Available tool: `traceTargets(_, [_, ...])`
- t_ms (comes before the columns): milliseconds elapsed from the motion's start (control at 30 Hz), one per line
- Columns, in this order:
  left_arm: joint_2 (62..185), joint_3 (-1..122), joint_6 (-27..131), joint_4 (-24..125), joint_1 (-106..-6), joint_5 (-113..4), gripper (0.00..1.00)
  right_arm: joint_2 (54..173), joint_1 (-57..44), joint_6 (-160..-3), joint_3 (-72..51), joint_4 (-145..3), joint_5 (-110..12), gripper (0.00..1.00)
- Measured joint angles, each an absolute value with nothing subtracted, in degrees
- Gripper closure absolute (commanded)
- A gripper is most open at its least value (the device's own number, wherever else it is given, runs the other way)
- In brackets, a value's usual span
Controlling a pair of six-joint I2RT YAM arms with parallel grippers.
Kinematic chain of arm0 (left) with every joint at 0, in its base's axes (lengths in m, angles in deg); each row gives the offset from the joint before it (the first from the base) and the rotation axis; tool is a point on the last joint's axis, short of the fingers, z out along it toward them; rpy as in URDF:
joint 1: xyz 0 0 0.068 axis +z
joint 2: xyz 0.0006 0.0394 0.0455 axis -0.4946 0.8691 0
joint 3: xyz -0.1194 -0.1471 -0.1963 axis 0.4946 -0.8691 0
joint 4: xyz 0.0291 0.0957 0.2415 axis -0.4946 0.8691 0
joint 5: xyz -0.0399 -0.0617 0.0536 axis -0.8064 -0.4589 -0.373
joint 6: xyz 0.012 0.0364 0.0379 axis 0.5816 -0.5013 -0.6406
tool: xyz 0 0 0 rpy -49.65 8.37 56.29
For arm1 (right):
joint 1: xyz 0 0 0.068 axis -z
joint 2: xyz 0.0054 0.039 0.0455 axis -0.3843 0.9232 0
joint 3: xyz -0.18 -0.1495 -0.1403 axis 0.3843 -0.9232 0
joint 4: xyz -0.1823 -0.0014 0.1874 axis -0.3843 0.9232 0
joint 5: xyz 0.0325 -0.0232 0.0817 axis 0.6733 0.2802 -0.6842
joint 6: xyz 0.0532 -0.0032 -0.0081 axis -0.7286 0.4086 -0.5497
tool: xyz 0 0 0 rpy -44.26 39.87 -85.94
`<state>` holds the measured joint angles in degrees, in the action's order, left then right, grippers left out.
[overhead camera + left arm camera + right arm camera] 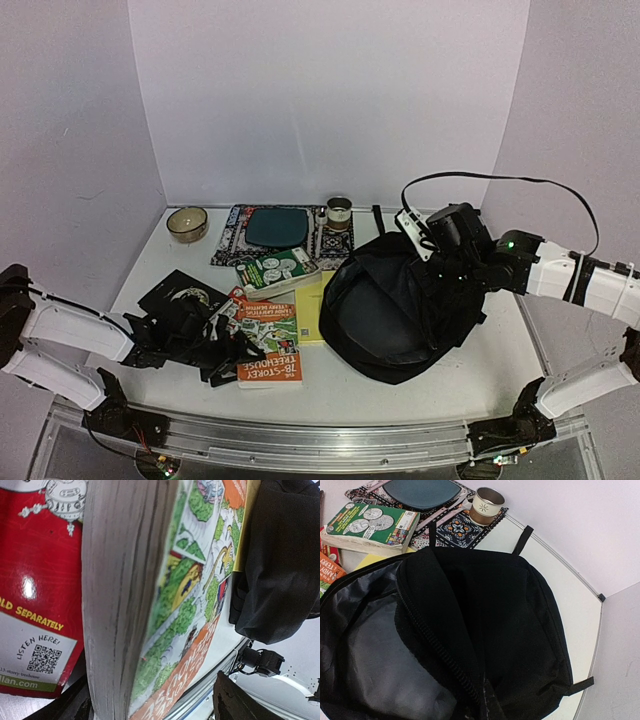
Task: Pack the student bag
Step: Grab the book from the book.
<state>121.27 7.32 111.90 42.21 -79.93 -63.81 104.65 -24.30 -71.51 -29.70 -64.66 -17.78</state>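
The student bag [400, 300] is a big black backpack lying right of centre, its main zipper open and the grey lining [375, 650] showing. My right gripper [432, 262] sits at the bag's top edge, shut on the black fabric beside the zipper [435, 645] and holding that flap up. At the front left, my left gripper [232, 355] stands open astride the thick page edge [120, 605] of an orange and green treehouse book [272, 345]. One finger [240, 700] is clear of the cover. A red book [35, 580] lies beside it.
A green book [277, 270], a yellow notebook [312, 305] and a black book [183, 292] lie left of the bag. At the back are a patterned mat with a teal pad [275, 227], a wooden bowl [187, 222] and a cup [339, 211].
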Motion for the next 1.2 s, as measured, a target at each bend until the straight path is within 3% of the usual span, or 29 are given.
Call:
traceTargets(433, [114.16,4.56,114.47,42.33,-79.95,-59.60,0.79,104.52,-24.30,-71.49,-29.70,-64.70,-17.95,1.00])
traceTargets(767, [110.28,4.69,113.80,42.72,-79.95,-58.63,0.78,104.52,-24.30,-71.45,-29.70,-64.81,-17.95,1.00])
traceTargets(967, [114.78,7.45,112.96,43.04,-80.04,-58.63,1.00,104.49,-24.30,-71.42,-29.70,-64.83,-17.95,1.00])
traceTargets(1200, [112.69,8.93,110.47,43.80,-80.17,-58.28,1.00,103.39,-24.30,-70.76,-30.13,-64.85,-17.95,1.00])
